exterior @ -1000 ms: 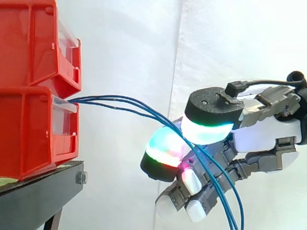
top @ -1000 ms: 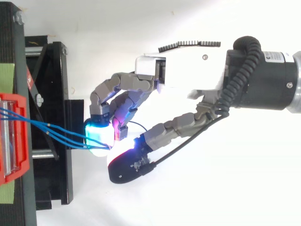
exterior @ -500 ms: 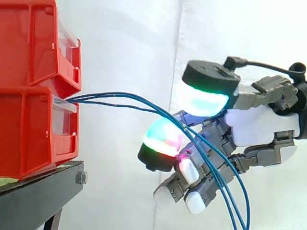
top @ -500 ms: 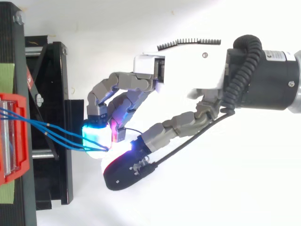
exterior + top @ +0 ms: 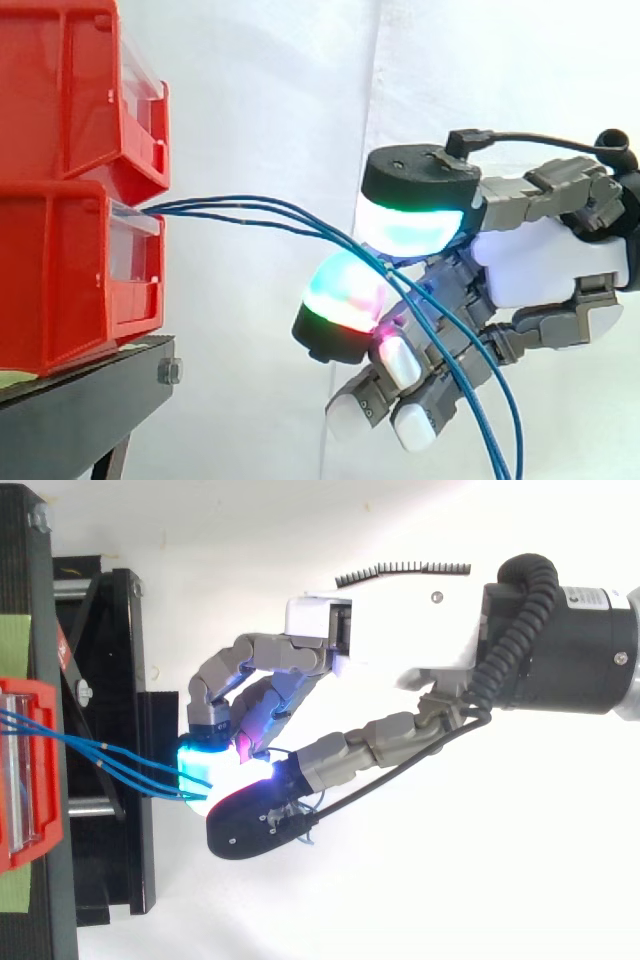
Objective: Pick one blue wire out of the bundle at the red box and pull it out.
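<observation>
Three thin blue wires leave the clear front of the lower red bin and arc right and down into my hand. The thumb's green-cyan pad sits right above a curled finger's glowing pad, and the wires run between the two, then hang down past the other curled fingers. From above, the wires stretch from the bin to the cyan pad under the thumb of the hand. Whether any wires are pinched is hidden.
A second red bin is stacked on the lower one. Both rest on a black stand whose frame reaches toward the hand. A white curtain hangs behind.
The thumb rose, then shifted a little left and down, its pad still apart from the finger pad. The arm and the wires hardly moved.
</observation>
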